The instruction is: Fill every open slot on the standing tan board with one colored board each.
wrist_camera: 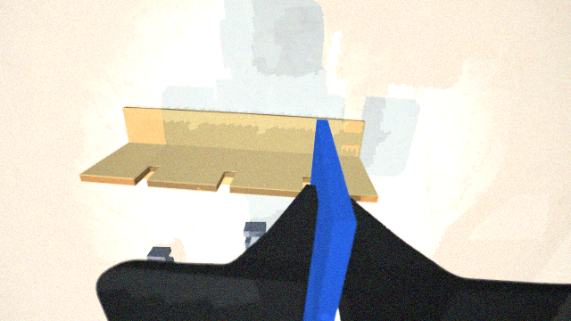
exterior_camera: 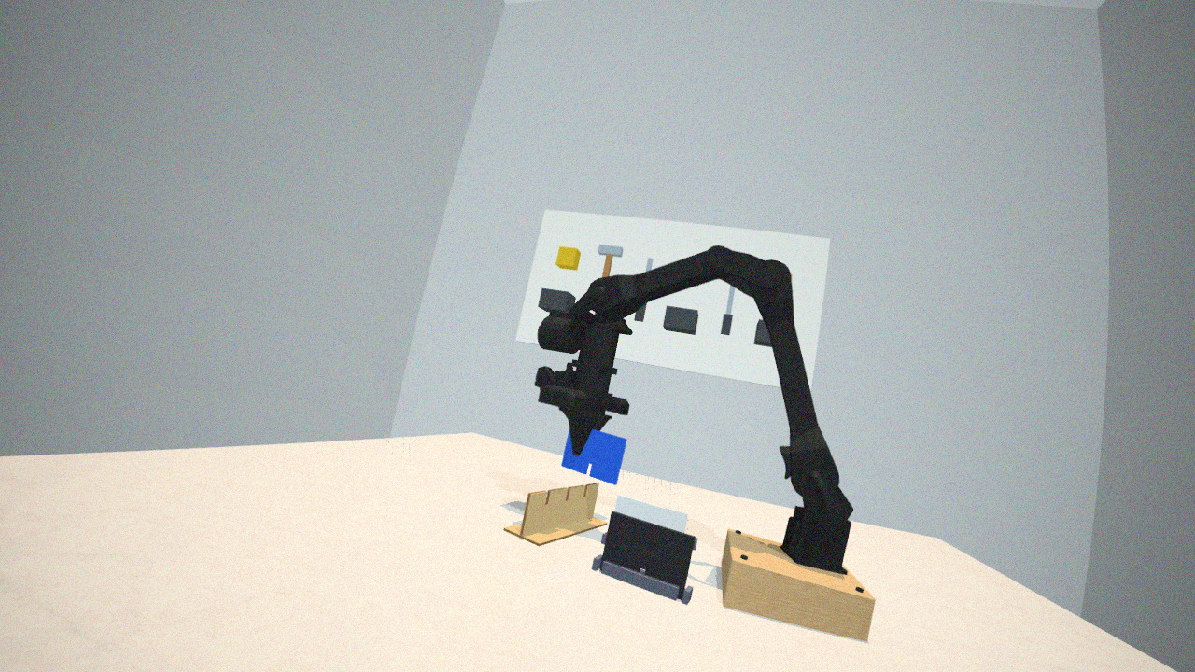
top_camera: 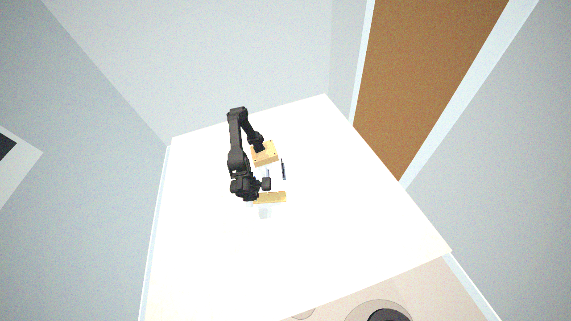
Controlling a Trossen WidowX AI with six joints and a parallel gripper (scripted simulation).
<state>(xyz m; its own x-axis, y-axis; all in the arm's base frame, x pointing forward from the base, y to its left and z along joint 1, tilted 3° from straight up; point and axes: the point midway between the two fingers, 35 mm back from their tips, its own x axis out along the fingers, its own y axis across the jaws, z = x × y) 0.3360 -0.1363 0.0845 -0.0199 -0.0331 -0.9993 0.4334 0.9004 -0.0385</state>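
In the exterior view, at left, the standing tan board [top_camera: 271, 197] [exterior_camera: 561, 511] [wrist_camera: 250, 165] is upright on the counter, with three slots visible in its top edge, none filled. It looks thin and light, so I think a push that is off the slot could tip it or make it slide.

Next to the right, and above it, the jaws of the gripper [exterior_camera: 579, 449] [wrist_camera: 334, 196] are closed on the blue board [exterior_camera: 605, 457] [wrist_camera: 331, 183]. This board hangs upright, notch down, crosswise and apart from the tan one. In the wrist view it covers part of the slot nearest the right end, so I cannot tell if notch and slot agree. If they do not, the lower edge may land on solid wood and jam. The jaws grip it toward one side of the notch, so in a hard push the board may also rotate between them.

Further right, the black board [top_camera: 283, 168] [exterior_camera: 648, 547] stands in its dark holder [exterior_camera: 641, 579]. A pale sheet [exterior_camera: 652, 508] shows behind it; whether it is another board, I cannot tell. A low swing back of the arm could knock them.
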